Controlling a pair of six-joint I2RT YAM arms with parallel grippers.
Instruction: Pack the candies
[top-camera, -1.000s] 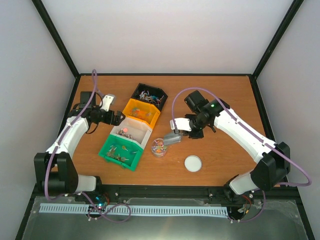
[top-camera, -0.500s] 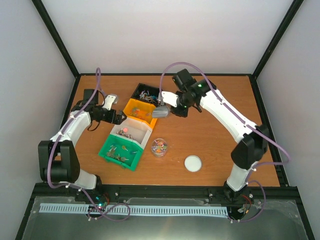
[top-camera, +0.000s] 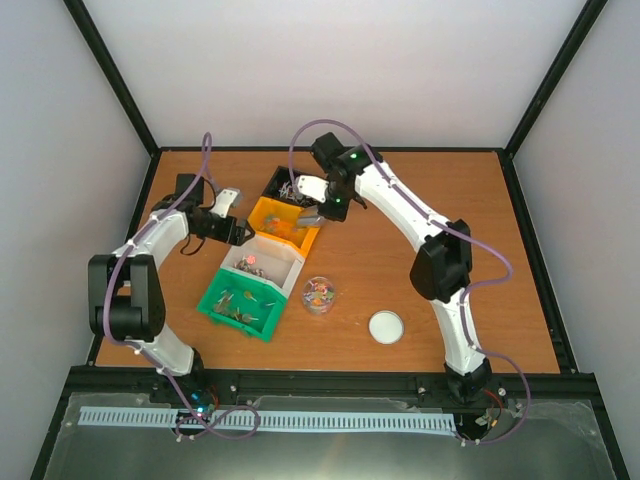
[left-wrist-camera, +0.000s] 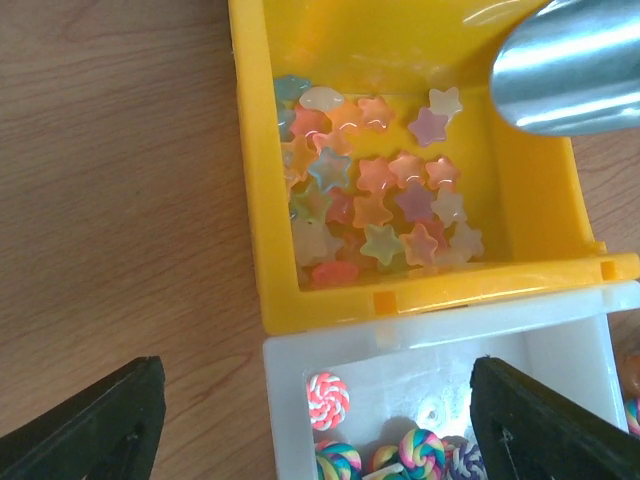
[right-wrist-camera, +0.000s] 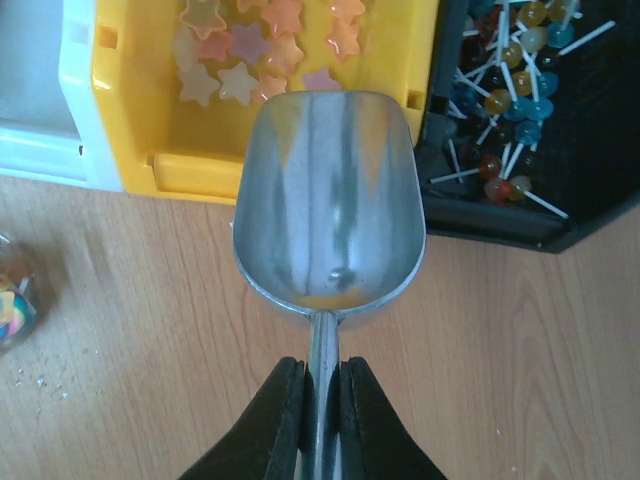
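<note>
The right gripper (right-wrist-camera: 320, 385) was seen clamped tight on the thin handle of the metal scoop (right-wrist-camera: 328, 200). The scoop's bowl was held empty over the near wall of the yellow bin (right-wrist-camera: 200, 172), beside the black bin (right-wrist-camera: 500, 225) of lollipops. The left gripper (top-camera: 233, 232) was held wide open with nothing in it, just beside the yellow bin and the white bin (left-wrist-camera: 285, 420).

The candies (left-wrist-camera: 375, 215) were found mostly unpacked. Star-shaped ones lay heaped in the yellow bin, and others were left in the white, black and green bins (top-camera: 240, 318). Only a thin layer of coloured candies was seen in the clear jar (top-camera: 318, 294), which stood on the table (top-camera: 500, 220) near the white bin's corner, well apart from the scoop. Its lid (top-camera: 386, 326) lay off, near it on the table.

The task was therefore judged begun but far from done. A scoop from the yellow bin was taken to be the step in hand, and the filling and closing of the jar remained.
</note>
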